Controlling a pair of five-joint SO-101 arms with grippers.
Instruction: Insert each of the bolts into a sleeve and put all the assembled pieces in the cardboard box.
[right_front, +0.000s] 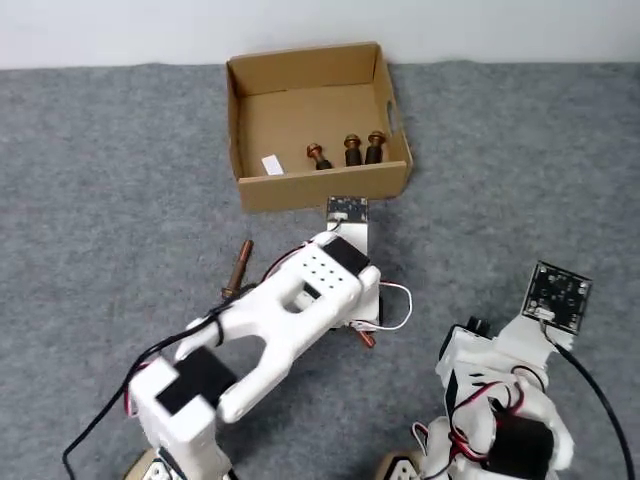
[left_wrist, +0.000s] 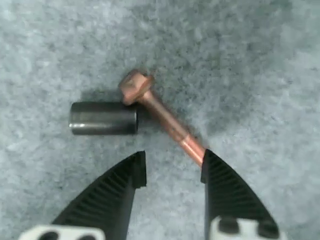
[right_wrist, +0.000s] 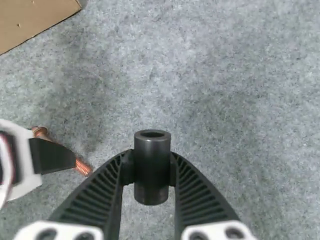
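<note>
Three finished pieces (right_front: 352, 150) already stand in the cardboard box (right_front: 245, 140), so you are on the fourth pairing, at the point of getting hold of a bolt. Your left gripper (left_wrist: 172, 167) hangs on the arms' side of the box, near the middle of its front wall. Its jaws are about half open and hold nothing. The threaded end of a copper bolt (left_wrist: 160, 112) lies against the tip of one finger (left_wrist: 220, 185). I judge the next move calls for settling over the shank before you close, since a pinch this near the end could let the bolt swing. Your right gripper (right_wrist: 151, 159), well out from the box beyond its right front corner, is clamped on a dark sleeve (right_wrist: 152, 142), whose open end shows past the fingertips.

Counted:
- **Assembled:** three pieces in the box.
- **Loose bolts:** two. A second bolt (right_front: 238, 268) lies on the carpet (right_front: 100, 200) off the box's left front corner, and the other is at the left gripper.
- **Loose sleeves:** two. A lying sleeve (left_wrist: 103, 118) rests beside that bolt's head, and the other is in the right gripper.
</note>
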